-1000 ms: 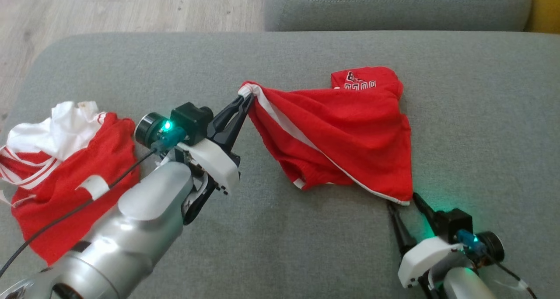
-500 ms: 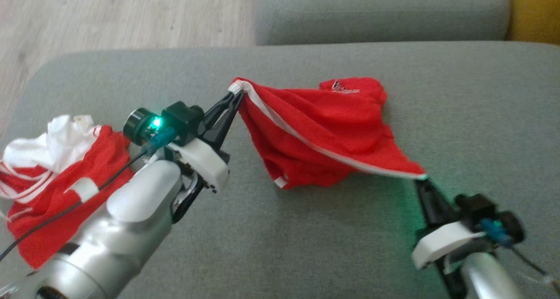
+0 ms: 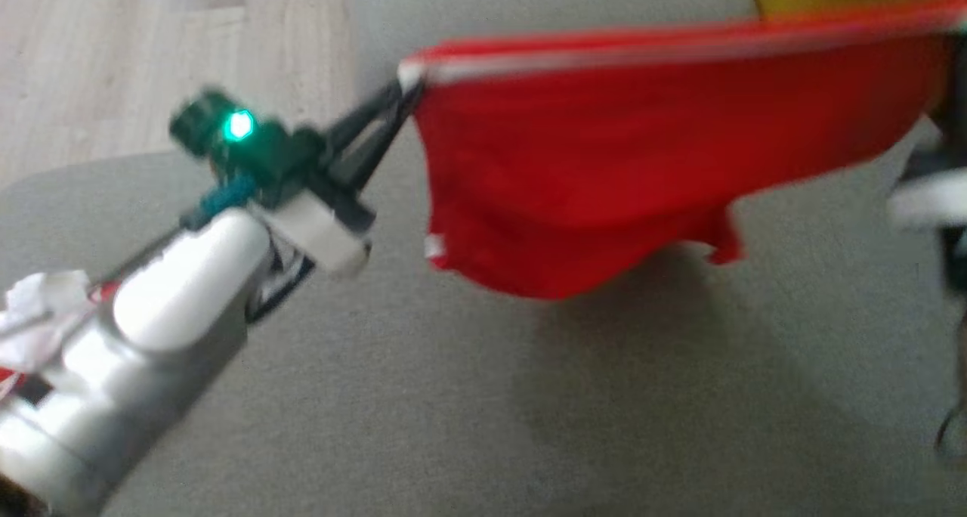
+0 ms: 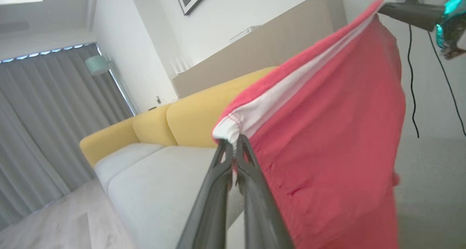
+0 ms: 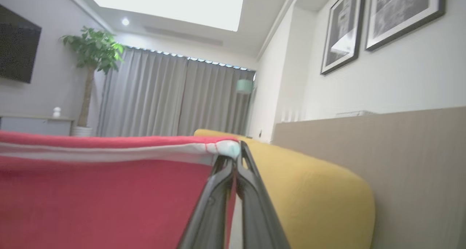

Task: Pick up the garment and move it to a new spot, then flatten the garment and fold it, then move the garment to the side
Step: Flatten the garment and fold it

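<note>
No lettering, label or number is legible on the red garment [image 3: 604,162] or anywhere else.

Grey curtains [image 5: 164,96] hang behind a yellow sofa [image 5: 309,190] and a plant [image 5: 94,48].

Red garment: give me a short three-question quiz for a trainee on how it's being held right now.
1. True or false: the red garment lies flat on the grey cushion.
2. What does the left gripper pinch? A: a white-trimmed corner of the garment. B: the middle of the red cloth. C: nothing.
3. Fill in: the right gripper is ___ on the garment's other top corner.

Key
1. False: it hangs stretched between the two grippers, above the cushion.
2. A.
3. Shut.
</note>
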Motion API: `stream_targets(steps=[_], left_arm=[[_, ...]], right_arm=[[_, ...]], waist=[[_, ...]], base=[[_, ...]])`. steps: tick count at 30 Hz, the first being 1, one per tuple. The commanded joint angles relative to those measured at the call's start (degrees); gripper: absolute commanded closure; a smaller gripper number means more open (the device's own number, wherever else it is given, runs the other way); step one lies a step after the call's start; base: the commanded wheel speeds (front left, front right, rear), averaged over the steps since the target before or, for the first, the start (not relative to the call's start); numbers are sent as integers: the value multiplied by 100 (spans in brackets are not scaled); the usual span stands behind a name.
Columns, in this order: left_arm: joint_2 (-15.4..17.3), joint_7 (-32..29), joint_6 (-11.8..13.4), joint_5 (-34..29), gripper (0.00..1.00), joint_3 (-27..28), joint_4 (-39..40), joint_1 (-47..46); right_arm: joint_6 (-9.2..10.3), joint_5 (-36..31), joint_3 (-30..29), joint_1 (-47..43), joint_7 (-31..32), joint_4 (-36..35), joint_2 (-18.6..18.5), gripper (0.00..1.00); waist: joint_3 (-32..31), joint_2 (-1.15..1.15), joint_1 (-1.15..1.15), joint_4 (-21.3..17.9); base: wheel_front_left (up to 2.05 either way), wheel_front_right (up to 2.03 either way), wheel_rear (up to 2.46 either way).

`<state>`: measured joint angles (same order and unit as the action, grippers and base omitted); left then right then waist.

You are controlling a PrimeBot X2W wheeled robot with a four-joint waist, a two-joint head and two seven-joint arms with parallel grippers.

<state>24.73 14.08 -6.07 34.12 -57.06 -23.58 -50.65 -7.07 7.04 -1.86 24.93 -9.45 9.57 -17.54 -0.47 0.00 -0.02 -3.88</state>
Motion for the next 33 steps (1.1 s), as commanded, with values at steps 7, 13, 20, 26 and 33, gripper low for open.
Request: stream_targets(steps=[7,13,20,26,33], left_arm=[[-210,-119,-114,-190,100,194,-365,-1806],[-476,85,-40,-735,100,597,-1113,-2807],[-395,90,34,-1486,100,1122,-376,-2361],[-441,91,-45,-2113,100,747,23,-978],[-567,91,-2,-2204,100,467,188,710]], right_arm=[[-42,471,428,2103,113,883,-498,100],[-42,328,570,3469,-427,1901,-493,100],[-42,314,516,3639,-550,1975,-493,100],[-42,439,445,2064,-553,1600,-413,100],[-42,596,306,318,-554,1408,-301,100]], waist=[[968,0,2,-134],[1384,0,2,-319],[1692,0,2,-322],[1829,0,2,-169],[1457,0,2,-109]], base=[[0,0,0],[0,0,0],[0,0,0],[0,0,0],[0,0,0]])
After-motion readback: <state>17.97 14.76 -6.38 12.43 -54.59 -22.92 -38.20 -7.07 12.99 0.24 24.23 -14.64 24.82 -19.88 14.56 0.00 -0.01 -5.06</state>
